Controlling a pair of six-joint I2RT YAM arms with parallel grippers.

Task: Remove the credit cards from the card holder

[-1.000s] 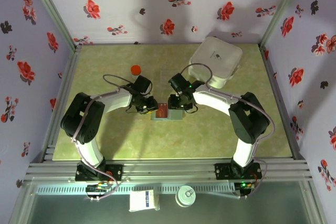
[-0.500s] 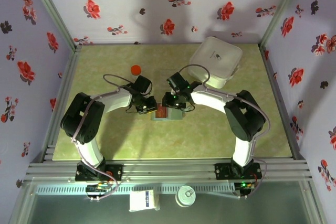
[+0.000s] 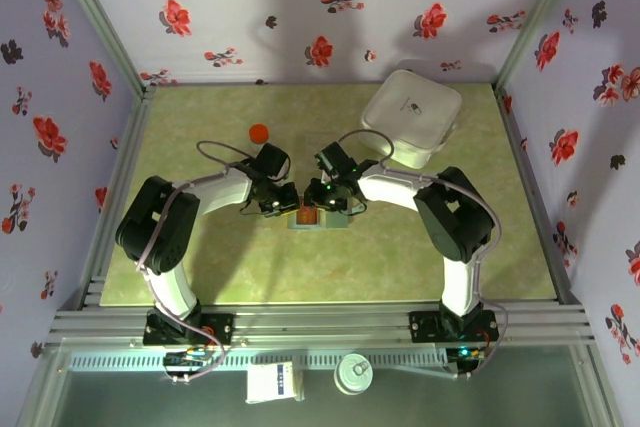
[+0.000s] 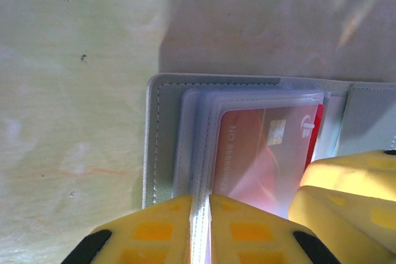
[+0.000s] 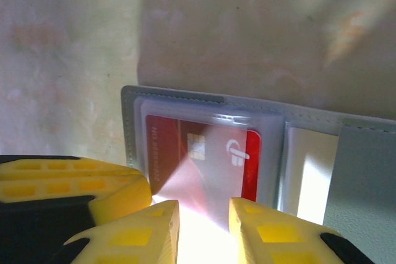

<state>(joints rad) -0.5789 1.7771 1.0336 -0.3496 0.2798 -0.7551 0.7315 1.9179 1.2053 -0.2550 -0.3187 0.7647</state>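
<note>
Clear sleeves cover the red card; left gripper pinches them, right gripper apparently mostly closed alongside.

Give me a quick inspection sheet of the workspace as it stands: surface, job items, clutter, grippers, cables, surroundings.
Surface: mottled green table, no spills seen.
Job's things: card holder lies open at mid-table; a red credit card sits inside its clear sleeve, not yet out.
Clutter: white rounded case at the far right; small orange round object at the far left of centre.
Grippers: left gripper pinched on the holder's clear sleeve edge; right gripper mostly closed, fingers straddling the sleeved card's near edge.
Cables: left arm cable and right arm cable loop free, no snags seen.
Surroundings: floral walls on three sides.
</note>
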